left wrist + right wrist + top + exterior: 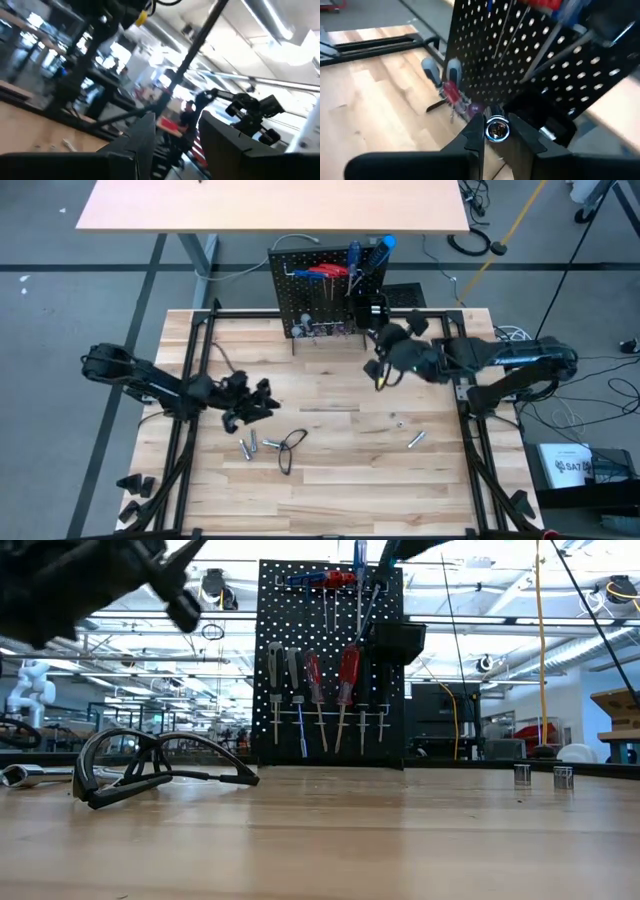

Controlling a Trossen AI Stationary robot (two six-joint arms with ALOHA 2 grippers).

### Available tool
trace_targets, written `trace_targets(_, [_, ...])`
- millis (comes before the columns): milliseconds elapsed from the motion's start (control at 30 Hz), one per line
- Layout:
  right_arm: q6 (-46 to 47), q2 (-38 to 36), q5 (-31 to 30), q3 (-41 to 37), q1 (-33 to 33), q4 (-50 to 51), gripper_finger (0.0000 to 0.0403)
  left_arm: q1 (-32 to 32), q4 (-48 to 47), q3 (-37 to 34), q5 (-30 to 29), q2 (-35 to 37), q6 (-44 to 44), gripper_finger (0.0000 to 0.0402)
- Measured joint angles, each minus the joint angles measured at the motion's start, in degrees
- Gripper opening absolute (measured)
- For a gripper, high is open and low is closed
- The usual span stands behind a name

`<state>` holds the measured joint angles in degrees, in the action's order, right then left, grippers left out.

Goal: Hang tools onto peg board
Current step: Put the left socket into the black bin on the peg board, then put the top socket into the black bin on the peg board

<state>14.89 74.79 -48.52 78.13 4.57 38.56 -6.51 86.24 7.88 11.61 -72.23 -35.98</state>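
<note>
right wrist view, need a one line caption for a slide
Right pincer shut on a small silver bit, close in front of the black peg board and its hanging screwdrivers.

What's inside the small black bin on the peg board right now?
The small black bin, attached to the upright black perforated peg board, has an open top, with small silver bits inside. The right gripper, jaws shut on a small silver bit, is near it.

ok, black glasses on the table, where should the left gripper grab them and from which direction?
From straight above. The black glasses stand up off the table, so pinch the frame across its thin width, probably at one rim, clear of the silver bits beside it. The left gripper sits close by.
</note>
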Motion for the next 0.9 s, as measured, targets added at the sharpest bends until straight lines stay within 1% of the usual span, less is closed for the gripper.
trace_targets(133, [0.6,0.2,9.1,0.0,-8.3,-0.6,0.0044,-1.6,2.4,-5.0,-6.2,2.8,2.0,0.0152])
trace_targets(200, [1.8,0.9,11.0,0.0,-11.8,-0.7,0.0044,-1.8,2.6,-6.2,-8.1,3.7,2.0,0.0152])
trace_targets(433, [4.7,3.2,16.2,0.0,-19.5,-0.8,0.0047,-1.9,2.9,-6.3,-8.1,4.1,2.1,0.0152])
trace_targets(533, [6.7,3.8,17.3,0.0,-20.8,-0.7,0.0074,-1.9,2.9,-6.3,-7.6,4.1,2.1,0.0152])
trace_targets(767, [8.3,4.1,17.1,0.0,-22.4,-1.0,0.0165,-1.9,3.1,-6.3,-7.4,4.1,2.0,0.0152])
trace_targets(900, [8.6,4.1,17.1,0.0,-22.9,-1.0,0.0203,-1.9,3.5,-6.3,-7.3,4.1,1.9,0.0152])
